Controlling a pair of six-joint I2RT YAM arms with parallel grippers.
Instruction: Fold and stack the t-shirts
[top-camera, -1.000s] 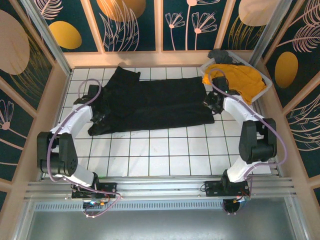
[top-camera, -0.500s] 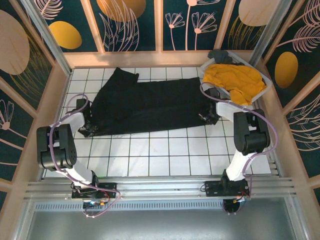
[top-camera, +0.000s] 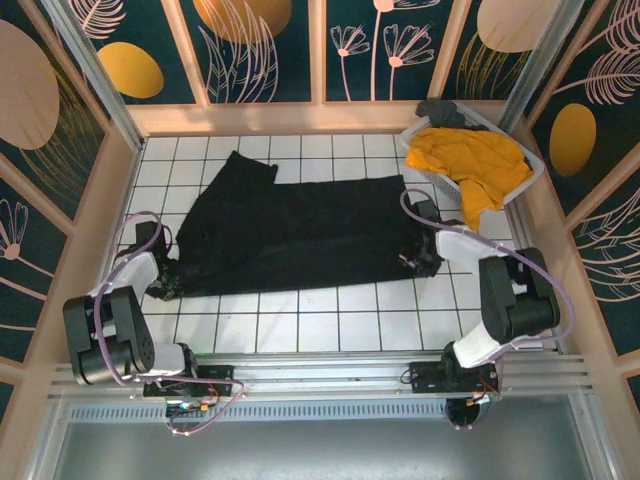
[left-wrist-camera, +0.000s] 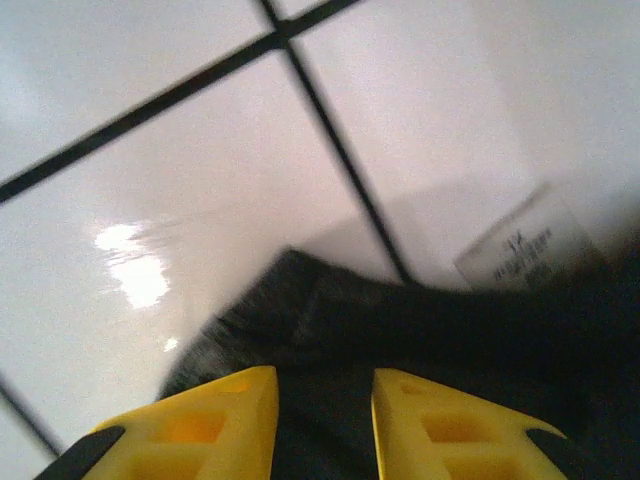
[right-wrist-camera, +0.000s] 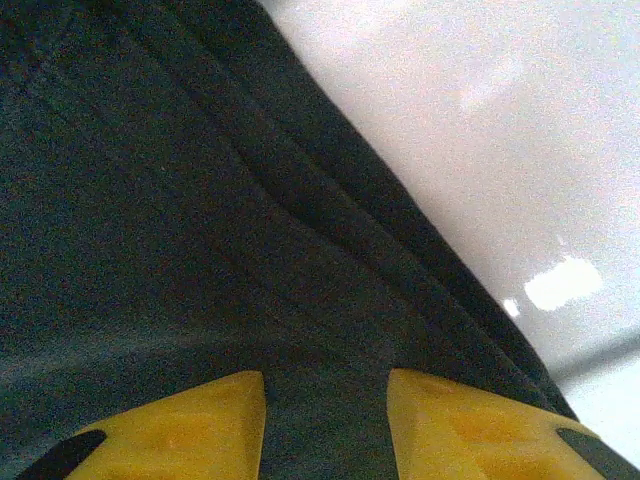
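Between the left end effector (top-camera: 165, 284) and the right end effector (top-camera: 418, 262), the black t-shirt (top-camera: 300, 225) lies spread across the tiled desk (top-camera: 320, 320), one near corner pinched by each. The left's yellow fingers (left-wrist-camera: 230, 420) are drawn narrow on a bunched edge of cloth, with a white label (left-wrist-camera: 520, 245) just beyond them. The right's fingers (right-wrist-camera: 200, 420) are equally narrow, and cloth runs between them. Holding both corners at once likely pulls the hem straight, squaring the shirt for its fold. Beyond the right end effector, the mustard-yellow t-shirt (top-camera: 475, 160) is heaped in a white basket (top-camera: 533, 163), presumably next in line.
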